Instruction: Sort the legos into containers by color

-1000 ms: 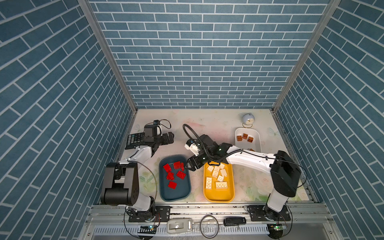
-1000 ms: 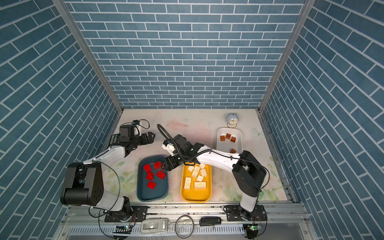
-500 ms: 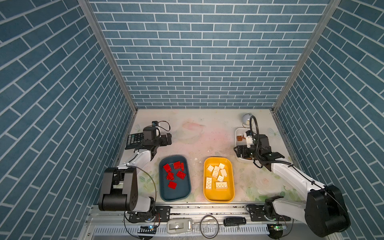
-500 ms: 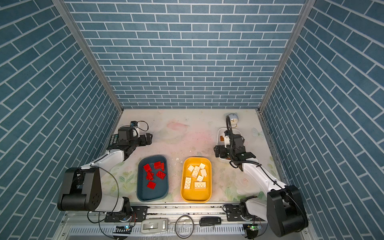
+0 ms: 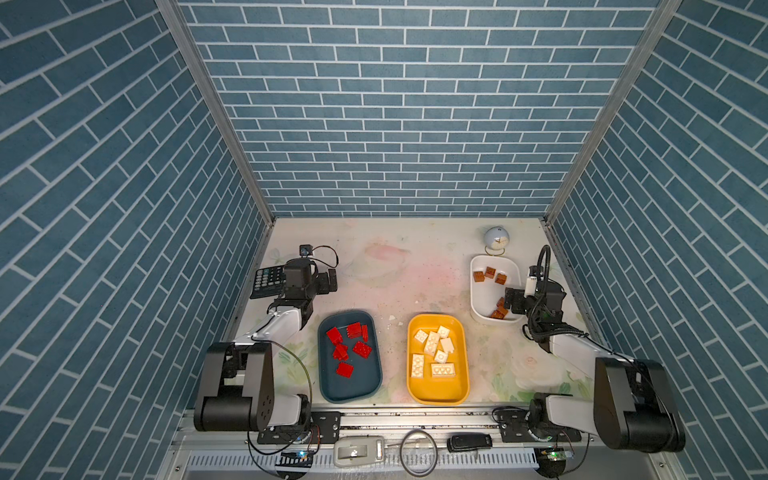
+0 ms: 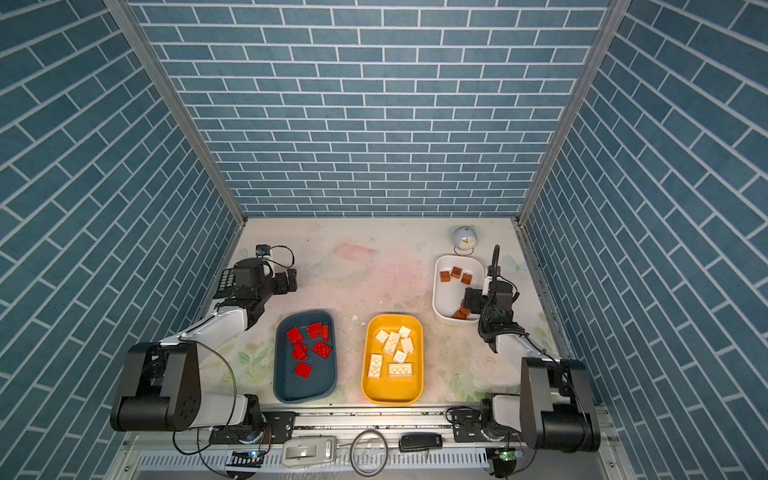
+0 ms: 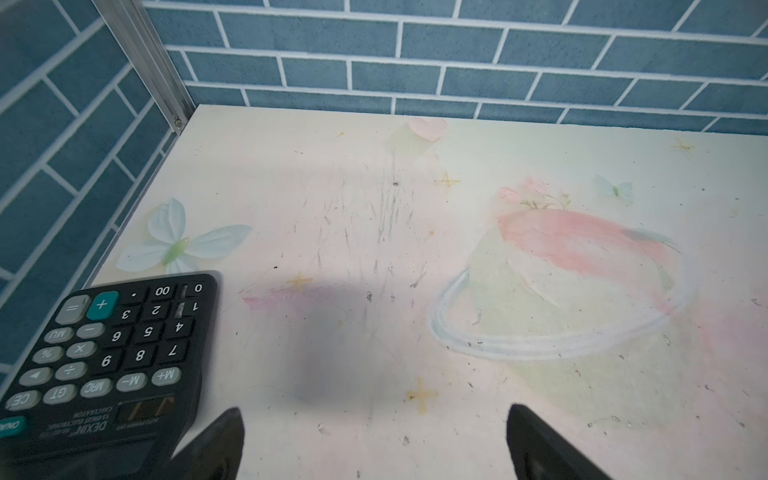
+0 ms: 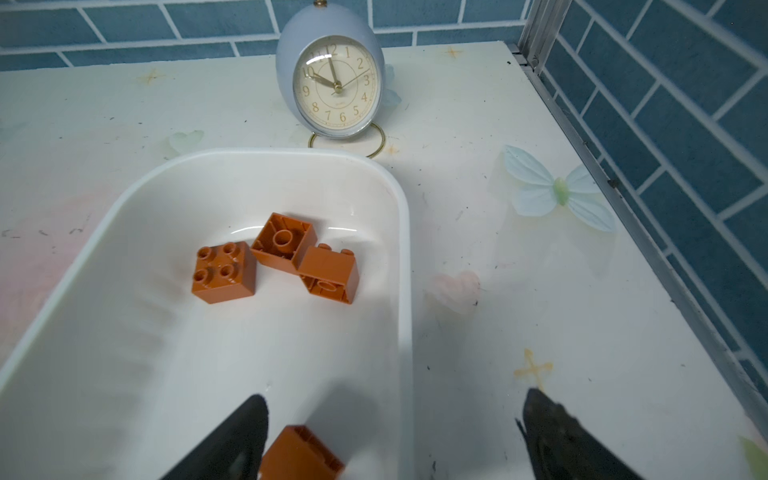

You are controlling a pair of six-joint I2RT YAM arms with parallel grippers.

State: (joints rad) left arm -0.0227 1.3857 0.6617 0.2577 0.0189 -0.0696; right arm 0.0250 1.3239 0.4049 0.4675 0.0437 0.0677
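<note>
Right gripper (image 8: 395, 397) just spread wide over white tray (image 8: 405, 249); brown brick (image 8: 299, 455) released inside. Left gripper (image 7: 374, 409) wide, empty, well apart from tray. No loose bricks: sorting likely finished.

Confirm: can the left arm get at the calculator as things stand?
Probably yes. The left tool hovers open right beside the calculator, and nothing stands between them.

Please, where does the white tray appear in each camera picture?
Top view: white tray at the right side, in front of the clock.
Top view: white tray again at the right, clock behind it.
Left wrist view: not in it.
Right wrist view: white tray large and close, clock beyond its far rim.
Shared landmark: the clock.
</note>
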